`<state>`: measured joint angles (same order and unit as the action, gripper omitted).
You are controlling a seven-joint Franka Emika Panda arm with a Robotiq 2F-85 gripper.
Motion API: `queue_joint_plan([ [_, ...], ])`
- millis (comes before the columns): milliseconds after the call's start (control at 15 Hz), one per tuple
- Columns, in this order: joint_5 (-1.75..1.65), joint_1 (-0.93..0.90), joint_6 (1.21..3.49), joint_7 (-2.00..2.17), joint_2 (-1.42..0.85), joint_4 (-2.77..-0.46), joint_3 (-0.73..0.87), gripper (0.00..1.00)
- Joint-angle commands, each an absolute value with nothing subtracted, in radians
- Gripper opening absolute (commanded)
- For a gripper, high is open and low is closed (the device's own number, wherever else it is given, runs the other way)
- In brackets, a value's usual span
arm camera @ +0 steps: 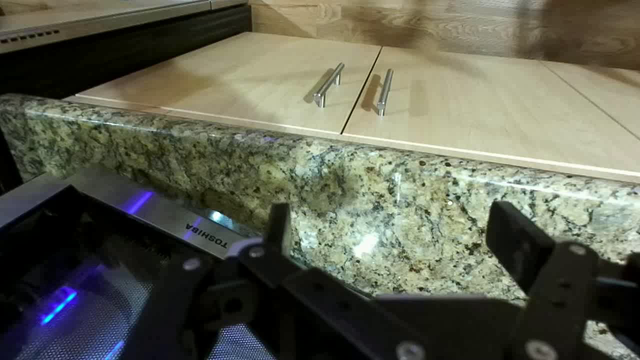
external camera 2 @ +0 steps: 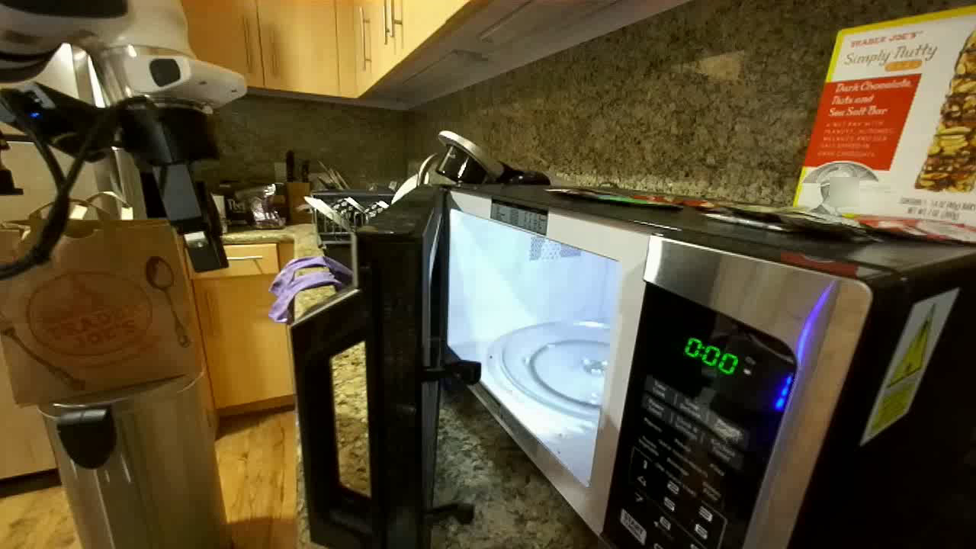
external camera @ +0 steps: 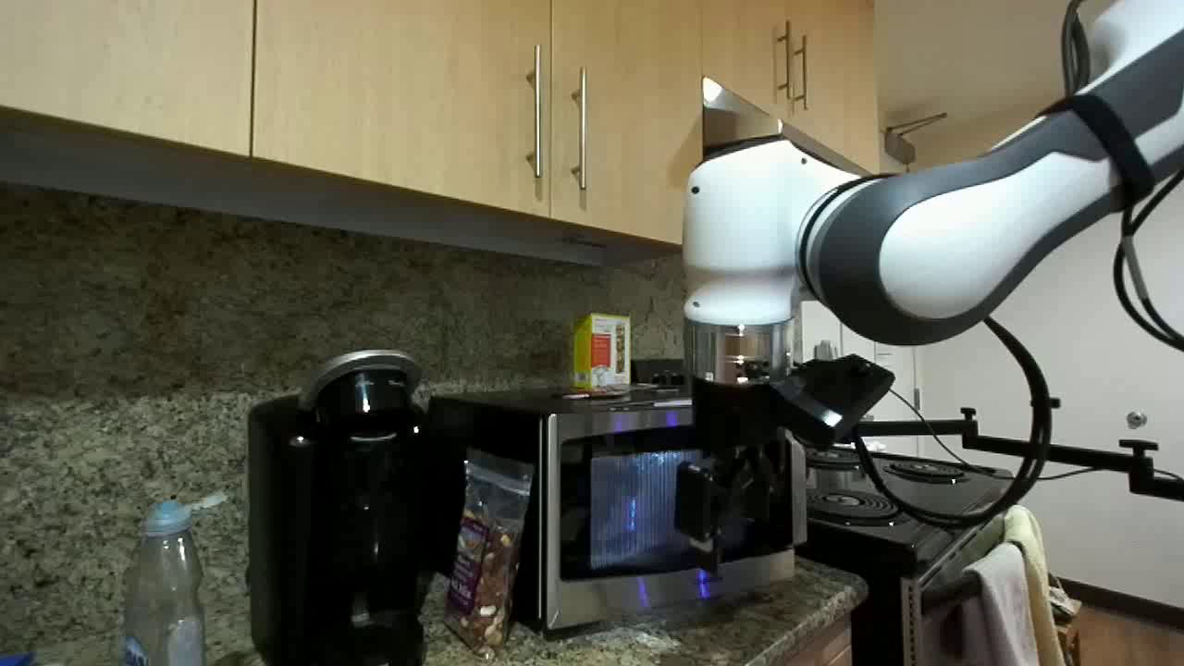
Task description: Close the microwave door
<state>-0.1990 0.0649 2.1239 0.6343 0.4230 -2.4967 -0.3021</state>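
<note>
The microwave door [external camera: 575, 592] has a silver frame and a dark glass window. In an exterior view its black inner side [external camera 2: 396, 358] shows it swung open from the microwave [external camera 2: 625, 229]. The lit cavity and glass turntable [external camera 2: 557, 366] are visible. My gripper [external camera: 708, 513] points down in front of the door's outer face and hides part of the window. It also shows in an exterior view [external camera 2: 206, 248], apart from the door. In the wrist view my gripper [arm camera: 390, 235] is open, with nothing between its fingers. The door's frame [arm camera: 135, 200] lies beside one finger; contact cannot be told.
A black coffee maker [external camera: 342, 518] and a bag of nuts [external camera: 486, 564] stand beside the microwave. A bottle [external camera: 166, 592] stands farther along. A bar box [external camera: 603, 351] is on the microwave. A stove [external camera: 888, 499] and a paper bag [external camera 2: 99, 305] are nearby.
</note>
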Motion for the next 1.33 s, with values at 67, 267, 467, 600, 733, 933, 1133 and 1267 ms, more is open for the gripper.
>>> queue_joint_plan([
  [67,-0.211,0.038,2.120,0.643,0.420,-2.495,-0.277,1.00],
  [267,-0.204,0.039,2.119,0.635,0.417,-2.492,-0.271,1.00],
  [467,-0.184,0.045,2.111,0.622,0.445,-2.513,-0.218,1.00],
  [600,-0.152,0.061,2.110,0.612,0.459,-2.519,-0.155,1.00],
  [733,-0.142,0.086,2.108,0.612,0.460,-2.510,-0.097,1.00],
  [933,-0.172,0.136,2.102,0.631,0.485,-2.500,-0.045,1.00],
  [1133,-0.268,0.165,2.121,0.550,0.490,-2.483,-0.037,1.00],
  [1267,-0.324,0.170,2.128,0.470,0.494,-2.477,-0.034,1.00],
])
